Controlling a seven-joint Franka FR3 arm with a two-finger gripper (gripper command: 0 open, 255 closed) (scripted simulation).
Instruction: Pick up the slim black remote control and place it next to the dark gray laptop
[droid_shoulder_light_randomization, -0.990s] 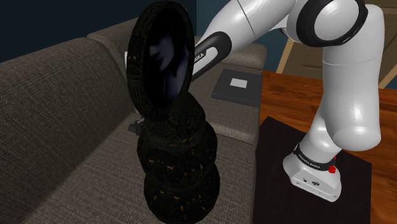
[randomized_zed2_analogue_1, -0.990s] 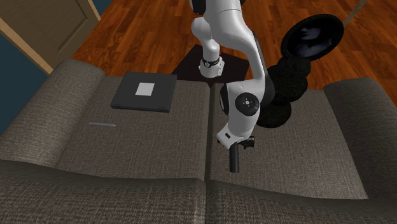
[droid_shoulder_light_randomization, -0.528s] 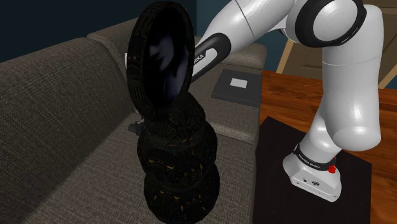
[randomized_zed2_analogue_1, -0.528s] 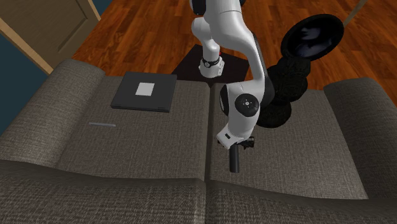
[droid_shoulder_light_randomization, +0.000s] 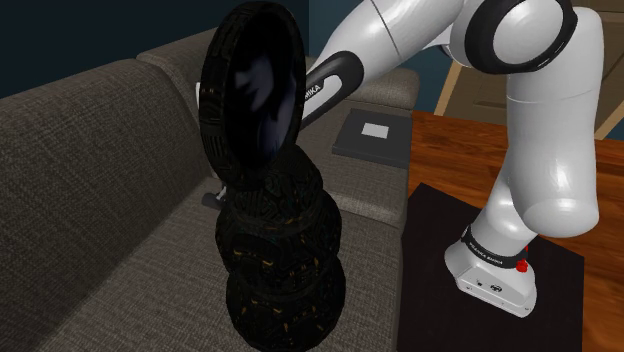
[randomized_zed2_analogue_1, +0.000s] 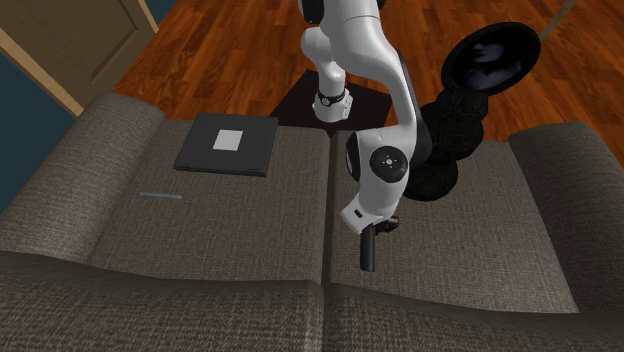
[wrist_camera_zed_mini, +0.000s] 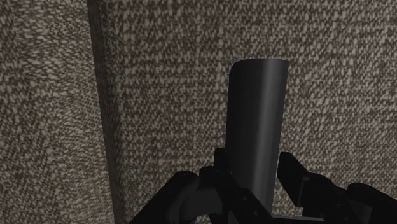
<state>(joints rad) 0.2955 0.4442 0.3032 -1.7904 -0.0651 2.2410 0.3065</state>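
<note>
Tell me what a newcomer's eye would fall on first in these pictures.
First, the black stack of tyre-like rings topped by a tilted glossy disc, standing on the grey-brown sofa in the shoulder view's middle. Next, the white arm reaching over the seat, its gripper shut on a slim black remote beside the cushion seam. A dark laptop lies flat on the other cushion, toward the second exterior view's left.
</note>
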